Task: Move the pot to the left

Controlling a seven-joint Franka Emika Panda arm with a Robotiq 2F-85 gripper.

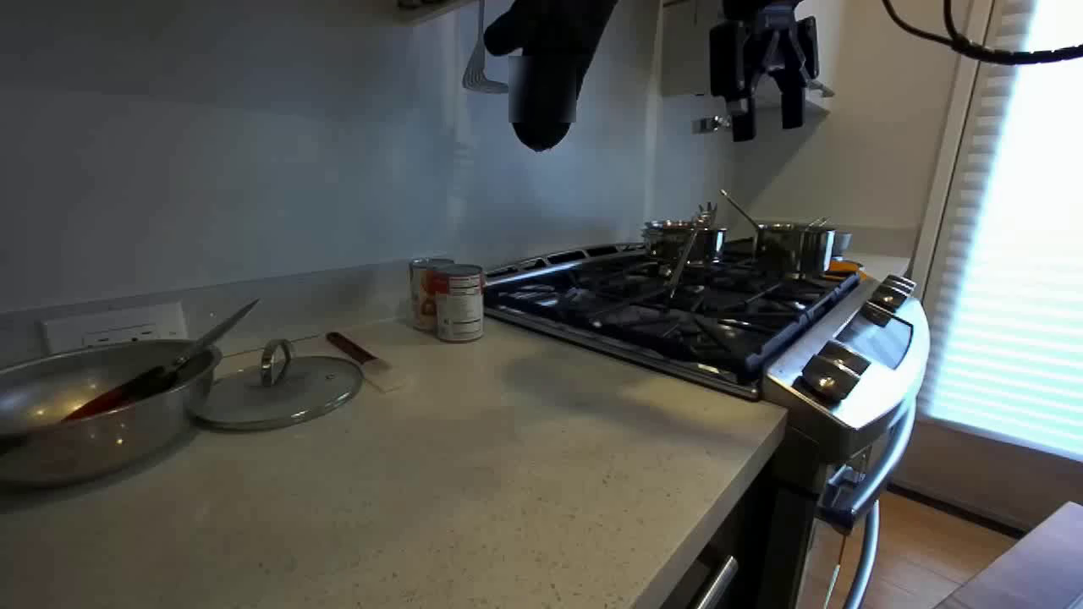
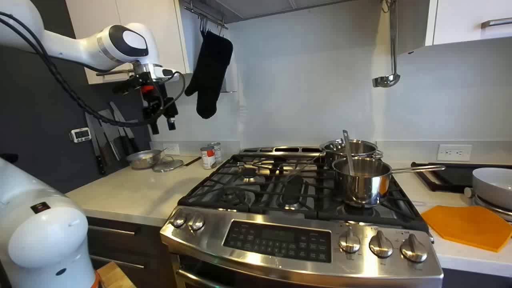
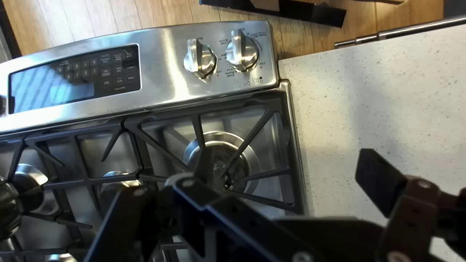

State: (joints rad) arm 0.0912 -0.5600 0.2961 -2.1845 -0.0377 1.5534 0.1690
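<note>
The pot (image 2: 362,186), a shiny steel saucepan, stands upright on the front right burner in an exterior view (image 1: 794,249). Its long handle (image 2: 418,169) points right over the counter. A utensil (image 2: 348,150) sticks up out of it. In the wrist view a shiny curved piece shows at the left edge; I cannot tell for sure that it is the pot. My gripper (image 2: 163,127) is open and empty, high above the stove's left edge, well away from the pot. It also hangs high in an exterior view (image 1: 768,127). In the wrist view its fingers (image 3: 273,180) are apart.
A second steel pot (image 2: 356,148) stands right behind the saucepan. The stove grate (image 3: 204,138) lies below my gripper. Two cans (image 1: 459,303), a glass lid (image 1: 288,393) and a steel pan (image 1: 110,440) are on the counter. An oven mitt (image 2: 211,72) hangs near the arm.
</note>
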